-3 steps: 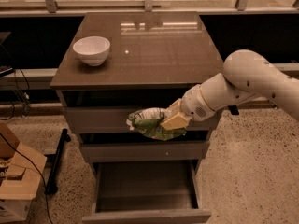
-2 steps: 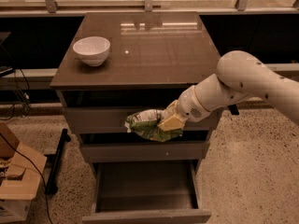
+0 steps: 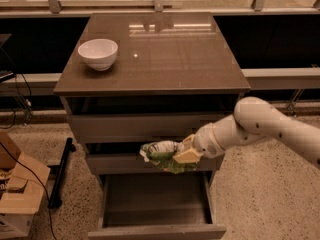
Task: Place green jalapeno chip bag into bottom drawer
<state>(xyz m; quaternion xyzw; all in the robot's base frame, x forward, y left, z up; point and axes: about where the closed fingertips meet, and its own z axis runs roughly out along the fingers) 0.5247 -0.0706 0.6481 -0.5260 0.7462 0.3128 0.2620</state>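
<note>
Grips the bag (image 3: 161, 155) in the gripper (image 3: 184, 154), jaws clenched on its right end. Holds it in the air, in front of the middle drawer (image 3: 112, 163) and above the bottom drawer (image 3: 155, 204), standing open. Reaches in from the right with the white arm (image 3: 270, 126). On the desk (image 3: 170, 59), at its left side and well apart from the bag: a white bowl (image 3: 98, 53). On the floor at left: a cardboard box (image 3: 17, 194).
</note>
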